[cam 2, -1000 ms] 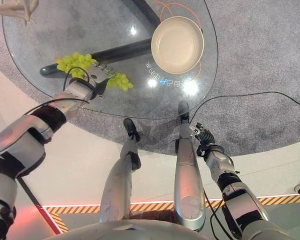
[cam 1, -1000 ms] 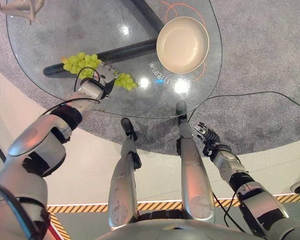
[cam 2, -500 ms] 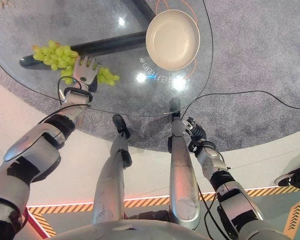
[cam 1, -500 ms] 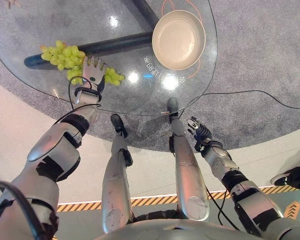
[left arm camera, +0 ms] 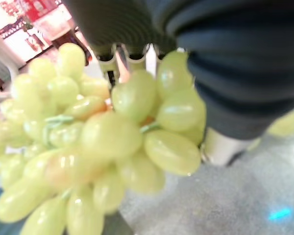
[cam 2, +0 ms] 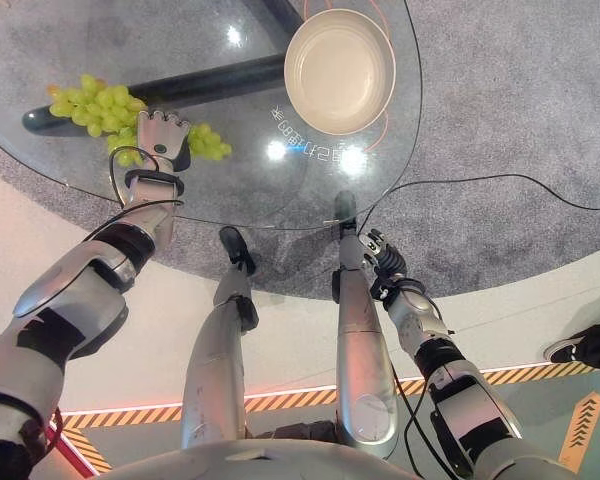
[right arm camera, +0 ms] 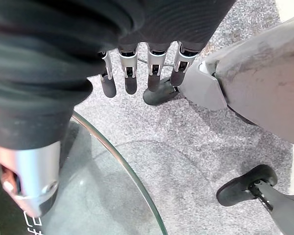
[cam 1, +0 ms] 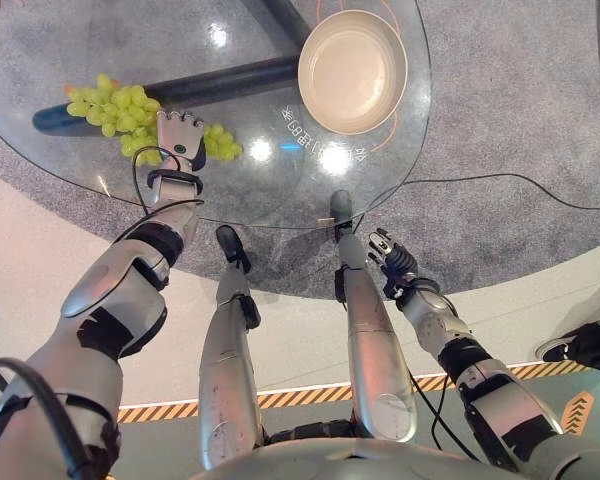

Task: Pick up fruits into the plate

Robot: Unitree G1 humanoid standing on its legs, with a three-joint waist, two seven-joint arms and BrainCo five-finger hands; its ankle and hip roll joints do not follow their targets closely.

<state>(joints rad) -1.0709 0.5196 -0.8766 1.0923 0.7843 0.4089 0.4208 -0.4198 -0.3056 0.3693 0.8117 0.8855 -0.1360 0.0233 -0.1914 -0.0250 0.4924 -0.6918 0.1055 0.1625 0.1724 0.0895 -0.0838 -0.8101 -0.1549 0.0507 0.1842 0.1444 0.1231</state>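
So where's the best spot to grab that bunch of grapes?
Probably from above, around the bunch's thick middle. The grapes lie flat and spread out on the glass table, with bits of green stem showing between them. The left hand already rests over their middle.

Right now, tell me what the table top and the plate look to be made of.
Table top: clear glass, glossy; the carpet shows through it and lamps glint on it.
Plate: cream, smooth and matte, maybe ceramic or plastic; the look leaves that open.

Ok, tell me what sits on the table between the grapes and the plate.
Nothing: bare glass table between the green grapes and the cream plate, shown in both eye views.
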